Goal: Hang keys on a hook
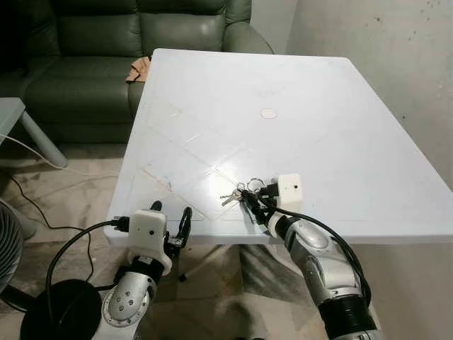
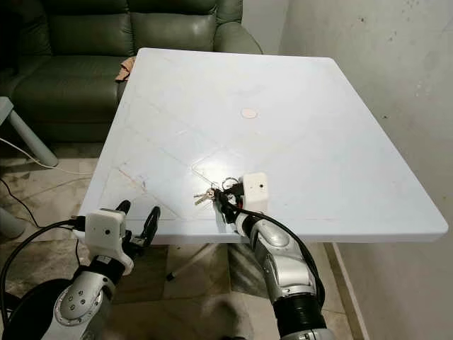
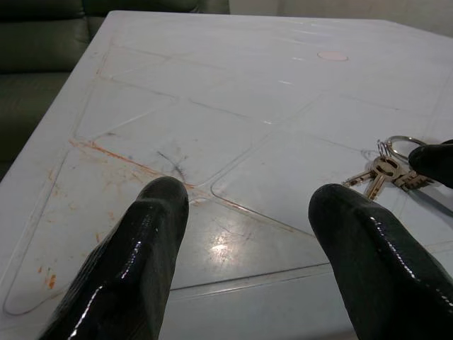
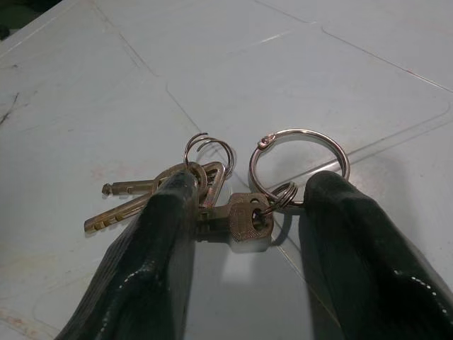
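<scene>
Right gripper [image 4: 244, 212] spread open, straddling keys [image 4: 177, 195] flat on white table [image 1: 340, 113], holding nothing yet. Light, stiff, slippery metal, likely to splay; large ring [image 4: 299, 163] looks best to pinch. Left gripper [image 1: 172, 223] open, idle at table edge.
</scene>
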{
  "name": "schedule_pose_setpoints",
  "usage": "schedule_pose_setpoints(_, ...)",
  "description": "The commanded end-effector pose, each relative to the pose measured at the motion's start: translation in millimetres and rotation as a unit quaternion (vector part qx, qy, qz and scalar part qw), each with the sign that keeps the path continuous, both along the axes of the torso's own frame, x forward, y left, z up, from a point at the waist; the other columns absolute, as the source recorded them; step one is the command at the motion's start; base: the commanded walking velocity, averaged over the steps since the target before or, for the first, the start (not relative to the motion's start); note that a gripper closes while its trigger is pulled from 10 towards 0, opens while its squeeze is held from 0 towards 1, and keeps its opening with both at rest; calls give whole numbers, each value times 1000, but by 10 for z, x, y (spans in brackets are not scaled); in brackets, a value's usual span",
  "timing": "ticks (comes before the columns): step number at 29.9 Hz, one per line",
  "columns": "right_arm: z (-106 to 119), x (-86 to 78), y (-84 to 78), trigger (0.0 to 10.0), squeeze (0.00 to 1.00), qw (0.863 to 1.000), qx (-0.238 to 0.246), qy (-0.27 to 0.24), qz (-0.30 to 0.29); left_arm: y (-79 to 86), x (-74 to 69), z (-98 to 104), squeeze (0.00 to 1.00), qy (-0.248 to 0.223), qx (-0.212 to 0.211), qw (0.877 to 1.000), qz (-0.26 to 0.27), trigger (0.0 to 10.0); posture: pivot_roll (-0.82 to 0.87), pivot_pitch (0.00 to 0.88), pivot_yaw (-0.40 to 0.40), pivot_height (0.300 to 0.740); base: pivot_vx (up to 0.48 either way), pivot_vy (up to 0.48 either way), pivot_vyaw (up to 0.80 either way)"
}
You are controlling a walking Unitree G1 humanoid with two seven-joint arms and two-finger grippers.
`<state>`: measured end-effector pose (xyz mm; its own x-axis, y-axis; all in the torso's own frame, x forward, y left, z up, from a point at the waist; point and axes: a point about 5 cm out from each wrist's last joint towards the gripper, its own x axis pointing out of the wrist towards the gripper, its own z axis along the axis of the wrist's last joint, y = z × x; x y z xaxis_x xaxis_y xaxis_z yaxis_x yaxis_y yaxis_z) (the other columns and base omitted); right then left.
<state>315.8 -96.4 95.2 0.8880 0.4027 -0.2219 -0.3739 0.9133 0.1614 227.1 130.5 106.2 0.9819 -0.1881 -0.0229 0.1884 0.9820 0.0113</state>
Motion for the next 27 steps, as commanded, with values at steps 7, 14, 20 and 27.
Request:
schedule_pose_setpoints(7, 50, 20, 5, 1216, 0, 1000, -7, -7, 1, 3, -8, 30, 0, -3, 4, 1000, 2, 10000, -13, 94, -52, 740, 0, 0, 0)
schedule_pose_setpoints(14, 62, 26, -4, 0, 0, 1000, -5, -14, -6, 12, -6, 35, 0, -3, 4, 1000, 5, 10000, -11, 95, -52, 740, 0, 0, 0)
schedule_pose_setpoints(20, 62, 29, -3, 0, 0, 1000, -5, -13, -5, 13, -2, 35, 0, -3, 4, 1000, 5, 10000, -11, 94, -52, 740, 0, 0, 0)
schedule_pose_setpoints(27, 63, 35, -19, 0, 0, 1000, -20, -17, -11, 13, 7, 45, 0, -4, 4, 1000, 8, 10000, -12, 98, -54, 740, 0, 0, 0)
